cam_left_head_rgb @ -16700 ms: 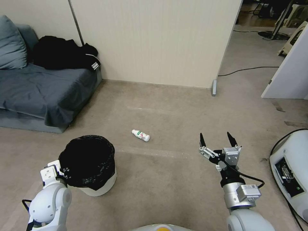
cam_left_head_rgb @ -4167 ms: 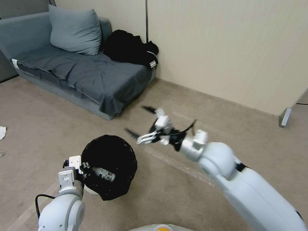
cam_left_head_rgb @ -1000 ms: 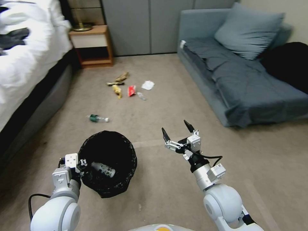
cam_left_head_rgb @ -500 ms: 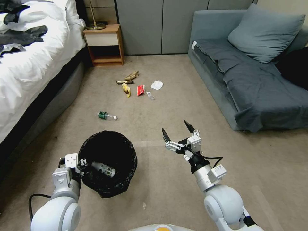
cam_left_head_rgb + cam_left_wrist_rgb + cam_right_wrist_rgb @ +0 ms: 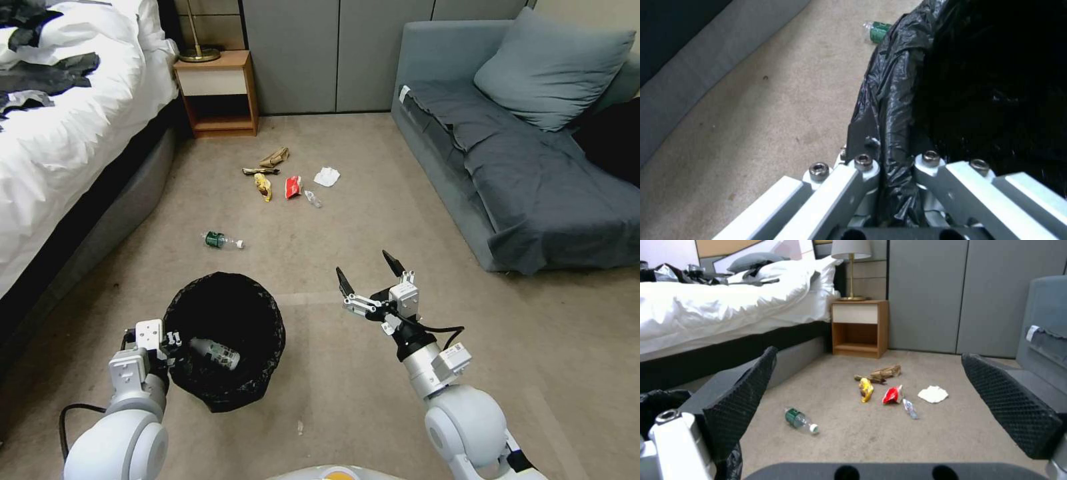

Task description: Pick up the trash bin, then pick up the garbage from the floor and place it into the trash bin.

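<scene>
From the head view, the bin [image 5: 225, 339], black-lined with a bottle [image 5: 215, 353] inside, hangs from the left hand [image 5: 162, 343] clamped on its rim. The right hand [image 5: 365, 272] hovers open over the floor [image 5: 347, 220]. Litter [image 5: 287, 179] lies ahead.

The left wrist view shows fingers [image 5: 861, 146] pinching the crinkled bag.

The right wrist view shows a green-labelled bottle [image 5: 801, 421] nearest, with wrappers and tissue [image 5: 933, 394] beyond.

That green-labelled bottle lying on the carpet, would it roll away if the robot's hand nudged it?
Probably. The bottle is round and lies on its side on the floor, so a sideways nudge would likely roll it, though the carpet may slow it. It looks clear and seemingly empty, so likely light. Thin plastic may dent under the open right hand.
</scene>
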Robot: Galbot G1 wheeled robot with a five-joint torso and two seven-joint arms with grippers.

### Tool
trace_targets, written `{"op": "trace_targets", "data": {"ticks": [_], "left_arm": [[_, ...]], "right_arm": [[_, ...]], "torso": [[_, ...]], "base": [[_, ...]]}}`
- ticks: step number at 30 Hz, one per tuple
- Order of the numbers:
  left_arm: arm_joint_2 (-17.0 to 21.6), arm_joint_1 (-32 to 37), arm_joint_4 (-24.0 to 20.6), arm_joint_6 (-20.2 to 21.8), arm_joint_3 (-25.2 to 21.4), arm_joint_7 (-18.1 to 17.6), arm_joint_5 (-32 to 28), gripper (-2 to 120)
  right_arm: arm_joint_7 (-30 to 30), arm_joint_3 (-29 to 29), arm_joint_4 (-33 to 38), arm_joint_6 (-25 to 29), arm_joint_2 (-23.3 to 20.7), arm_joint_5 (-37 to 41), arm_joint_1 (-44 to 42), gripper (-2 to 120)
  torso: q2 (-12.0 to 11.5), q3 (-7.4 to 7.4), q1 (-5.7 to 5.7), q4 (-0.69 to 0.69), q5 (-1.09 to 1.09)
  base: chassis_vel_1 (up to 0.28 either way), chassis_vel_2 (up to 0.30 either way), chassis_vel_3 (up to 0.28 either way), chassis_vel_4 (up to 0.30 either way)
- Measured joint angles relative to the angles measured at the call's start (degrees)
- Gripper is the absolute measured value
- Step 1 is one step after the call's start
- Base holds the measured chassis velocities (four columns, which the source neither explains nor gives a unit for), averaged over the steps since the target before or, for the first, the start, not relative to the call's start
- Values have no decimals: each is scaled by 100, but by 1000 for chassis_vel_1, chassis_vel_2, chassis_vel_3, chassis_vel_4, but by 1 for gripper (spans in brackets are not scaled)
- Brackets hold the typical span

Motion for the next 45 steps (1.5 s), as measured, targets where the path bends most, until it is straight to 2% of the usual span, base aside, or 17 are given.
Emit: {"op": "trace_targets", "data": {"ticks": [9, 45], "left_arm": [[2, -2, 0, -7, -5, 1, 4, 2], [23, -48, 39, -11, -11, 6, 0, 2]], "right_arm": [[-26, 12, -6, 0, -2, 0, 9, 100], [-41, 21, -43, -1, -32, 48, 71, 100]], "torso": [[0, 0, 0, 1, 0], [0, 0, 0, 0, -1]], "base": [[-33, 36, 40, -38], [-122, 122, 125, -124]]}}
